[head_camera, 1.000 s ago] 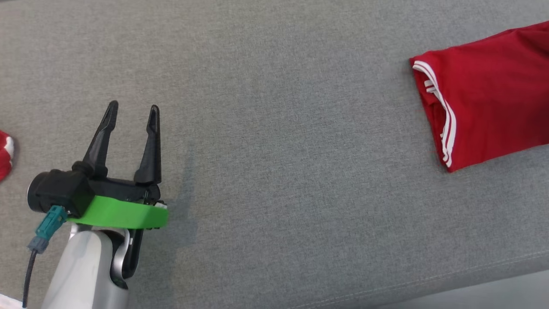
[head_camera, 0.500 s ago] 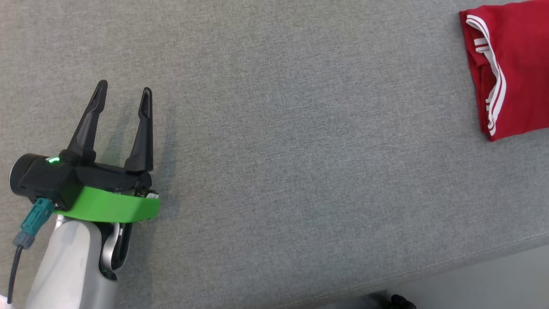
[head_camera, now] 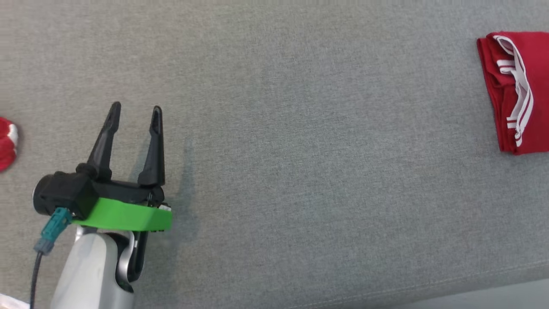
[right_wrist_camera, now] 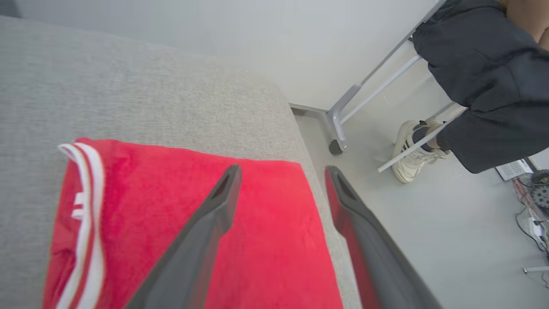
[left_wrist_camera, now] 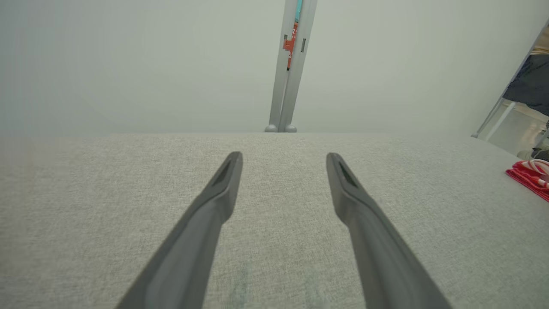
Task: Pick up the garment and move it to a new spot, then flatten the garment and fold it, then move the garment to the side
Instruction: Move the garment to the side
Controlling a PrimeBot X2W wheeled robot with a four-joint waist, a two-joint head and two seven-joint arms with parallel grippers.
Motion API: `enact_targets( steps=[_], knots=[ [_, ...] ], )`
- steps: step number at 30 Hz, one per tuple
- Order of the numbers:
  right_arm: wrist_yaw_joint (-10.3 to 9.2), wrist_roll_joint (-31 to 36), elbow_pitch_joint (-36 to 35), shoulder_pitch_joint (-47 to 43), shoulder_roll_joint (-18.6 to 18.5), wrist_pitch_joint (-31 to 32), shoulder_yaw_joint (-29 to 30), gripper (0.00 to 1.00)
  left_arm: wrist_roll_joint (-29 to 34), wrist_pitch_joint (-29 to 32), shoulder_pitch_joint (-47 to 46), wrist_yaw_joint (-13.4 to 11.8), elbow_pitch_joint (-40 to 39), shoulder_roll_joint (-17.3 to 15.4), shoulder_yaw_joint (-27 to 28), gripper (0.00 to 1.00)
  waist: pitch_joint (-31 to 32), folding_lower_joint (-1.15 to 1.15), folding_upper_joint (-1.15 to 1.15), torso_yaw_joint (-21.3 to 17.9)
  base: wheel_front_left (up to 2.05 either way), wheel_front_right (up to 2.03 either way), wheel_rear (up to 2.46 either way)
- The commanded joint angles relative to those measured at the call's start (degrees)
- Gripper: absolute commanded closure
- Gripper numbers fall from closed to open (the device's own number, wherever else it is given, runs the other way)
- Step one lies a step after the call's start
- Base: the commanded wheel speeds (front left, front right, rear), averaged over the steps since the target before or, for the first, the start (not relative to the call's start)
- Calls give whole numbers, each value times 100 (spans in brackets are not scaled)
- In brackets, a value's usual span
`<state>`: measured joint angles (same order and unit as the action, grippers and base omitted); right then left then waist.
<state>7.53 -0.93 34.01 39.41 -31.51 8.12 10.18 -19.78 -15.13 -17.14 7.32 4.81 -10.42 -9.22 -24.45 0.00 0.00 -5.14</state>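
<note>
The garment (head_camera: 521, 92) is red with white stripes and lies folded at the right edge of the grey surface; it also shows as a red strip, the garment (left_wrist_camera: 529, 176), at the far right of the left wrist view. In the right wrist view the garment (right_wrist_camera: 180, 223) lies flat by the surface's corner, directly under my right gripper (right_wrist_camera: 283, 171), whose fingers stand apart with nothing between them. My left gripper (head_camera: 135, 112) is open over bare grey fabric at the lower left; the same left gripper (left_wrist_camera: 283, 159) holds nothing.
The grey cushioned surface (head_camera: 300, 150) has its front edge at the lower right. Another red and white cloth (head_camera: 6, 143) peeks in at the left edge. Beside the surface's corner a person's dark trouser leg (right_wrist_camera: 484, 81) and shoe (right_wrist_camera: 414, 150) stand on the floor by a metal frame (right_wrist_camera: 364, 92).
The garment has moved further right in the head camera's view. The garment now lies squarer than a second ago. The left gripper stays open.
</note>
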Motion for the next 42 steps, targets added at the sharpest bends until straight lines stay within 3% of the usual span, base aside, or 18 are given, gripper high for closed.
enact_targets(
  steps=[1, 9, 17, 23, 30, 42],
  knots=[
    [-8, -71, -171, -322, 115, -106, 2, 0, -6, 0, 153, 23, 56, 53, 30, 0, 568, 0, 0, 445, 0, 0, 0],
    [-9, -468, -1593, -1802, 1295, -419, 61, 0, -24, 0, 712, 23, 435, 236, 237, 0, 1456, 0, 0, 799, 0, 0, 0],
    [-8, -775, -2631, -2841, 1999, -684, -509, 0, -22, 1, 1040, 23, 633, 326, 358, 0, 1939, 0, 0, 1021, 0, 0, 0],
    [-8, -758, -2916, -3357, 2324, -969, -825, 0, 52, 0, 1307, 24, 695, 376, 462, 0, 2215, 0, 0, 994, 0, 0, 0],
    [-8, -578, -3019, -3769, 2596, -1168, -751, 0, 100, 0, 1589, 24, 746, 424, 581, 0, 2444, 0, 0, 839, 0, 0, 0],
    [-8, -387, -3042, -3935, 2758, -1244, -680, 0, 70, 0, 1613, 24, 735, 423, 596, 0, 2490, 0, 0, 641, 0, 0, 0]
  ],
)
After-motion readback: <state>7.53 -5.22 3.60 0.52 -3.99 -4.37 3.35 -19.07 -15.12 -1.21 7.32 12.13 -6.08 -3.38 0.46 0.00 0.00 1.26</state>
